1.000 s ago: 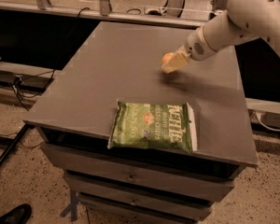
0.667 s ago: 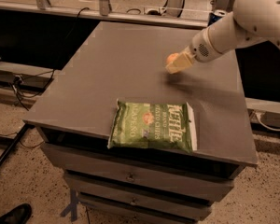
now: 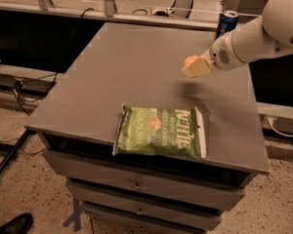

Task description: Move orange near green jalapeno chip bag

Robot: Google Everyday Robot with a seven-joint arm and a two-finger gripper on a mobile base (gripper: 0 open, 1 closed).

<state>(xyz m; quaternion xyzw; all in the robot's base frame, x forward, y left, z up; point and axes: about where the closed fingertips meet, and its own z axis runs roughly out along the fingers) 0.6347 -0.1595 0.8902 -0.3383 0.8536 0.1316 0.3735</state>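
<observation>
Camera view: the gripper [image 3: 192, 68] hangs above the right side of the grey table [image 3: 112, 72], its fingers clamped on the orange [image 3: 189, 60], which is held off the surface. The green jalapeno chip bag [image 3: 158, 133] lies flat at the table's front edge, well apart from the orange. A blue soda can [image 3: 227, 22] stands at the far right corner

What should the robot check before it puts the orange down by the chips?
1. Orange held in the gripper: ok.
2. Orange lifted off the table: ok, a shadow lies below it.
3. Green jalapeno chip bag lying flat near the front edge: ok.
4. Bare table between gripper and bag: ok.
5. Soda can out of the way: ok, it is at the far edge.
6. Orange near bag: not ok yet.
</observation>
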